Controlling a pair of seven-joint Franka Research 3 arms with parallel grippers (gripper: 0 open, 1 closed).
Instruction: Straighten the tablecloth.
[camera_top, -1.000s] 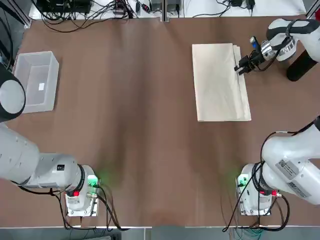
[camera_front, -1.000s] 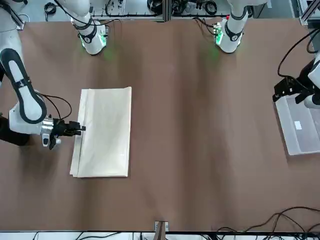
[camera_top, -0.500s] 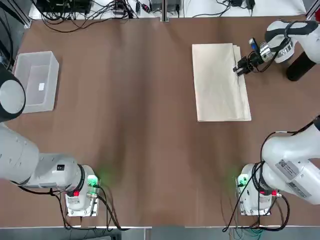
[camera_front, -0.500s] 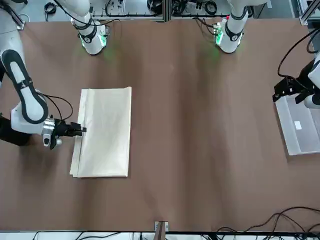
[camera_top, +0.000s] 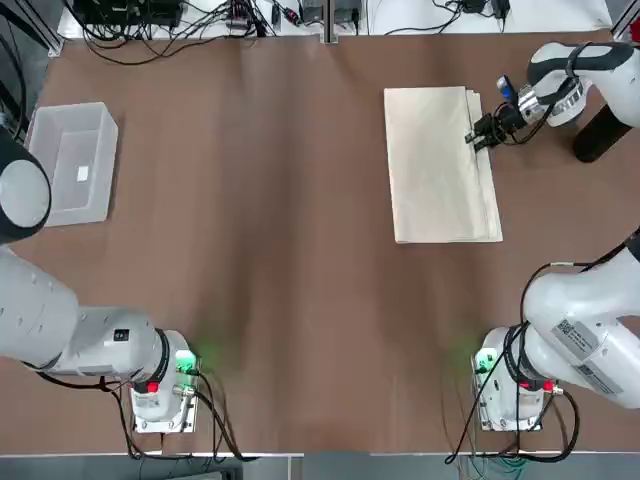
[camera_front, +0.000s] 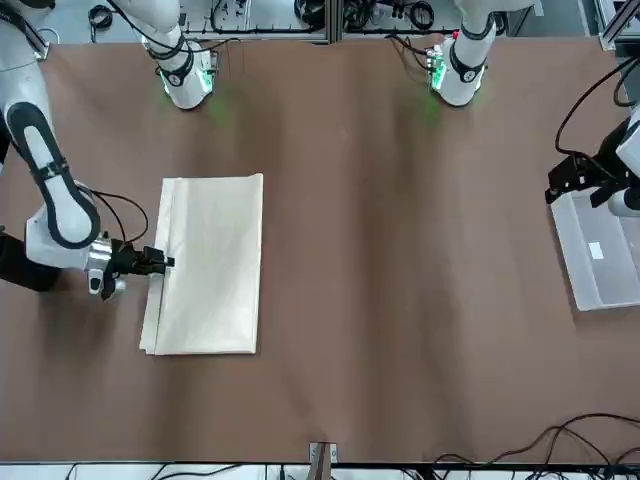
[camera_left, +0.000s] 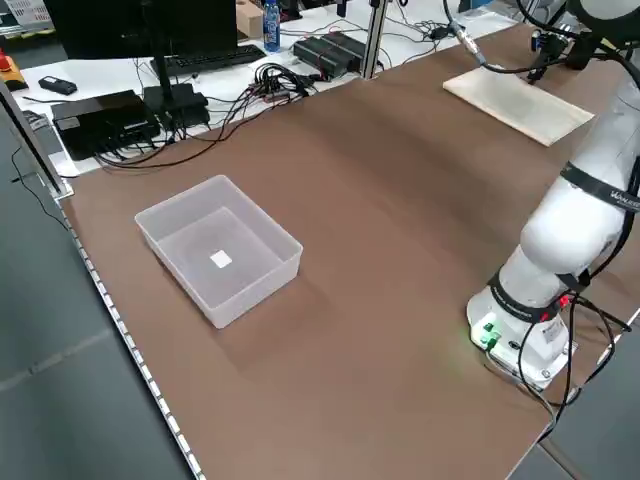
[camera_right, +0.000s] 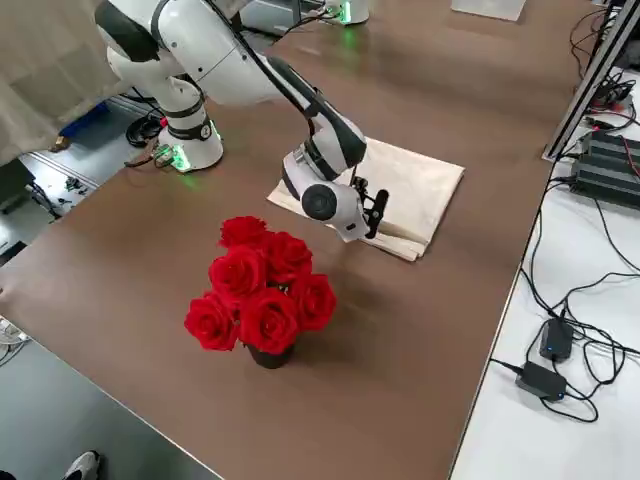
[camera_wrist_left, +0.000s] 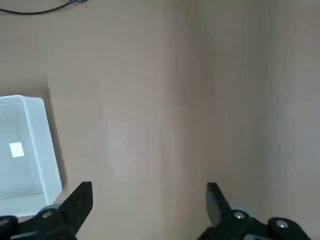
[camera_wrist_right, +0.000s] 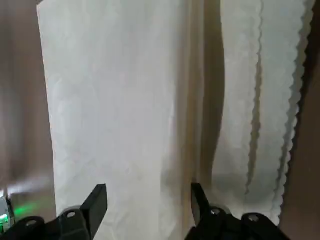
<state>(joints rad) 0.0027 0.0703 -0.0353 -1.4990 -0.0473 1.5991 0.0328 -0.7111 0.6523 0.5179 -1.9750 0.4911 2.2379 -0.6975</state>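
Brown table (camera_top: 280, 250) fills my overhead view, with cable clutter along its far edge and both arm bases at the near edge. From largest to smallest: the left arm is parked over the left side of the table, its left gripper (camera_wrist_left: 149, 210) spread fully and holding nothing, near the translucent plastic box (camera_top: 70, 163). That arm poses no concern.

Next, the tablecloth (camera_top: 440, 165): a folded cream rectangle lying flat on the far right part of the table, with stacked layers stepped along its right edge. The right wrist view shows several scalloped edges and a shadowed fold between them.

The right gripper (camera_top: 479, 135) sits low at that layered edge, fingers parted and, as far as I can judge, not yet closed on fabric; the wrist view shows cloth spanning the gap between them.

Risks I note from here:
- Closing on more than one layer, because the edges lie so close together. The cloth would then drag as a pad, not unfold.
- Pinching too shallow a bite at the edge, so the layer slips out on the pull.
- Fingertips pressing into the table, pushing the pad sideways and bunching it.
- The vase of red roses (camera_right: 262, 290) stands just beside the right arm's wrist; a wide outward sweep could tip it.
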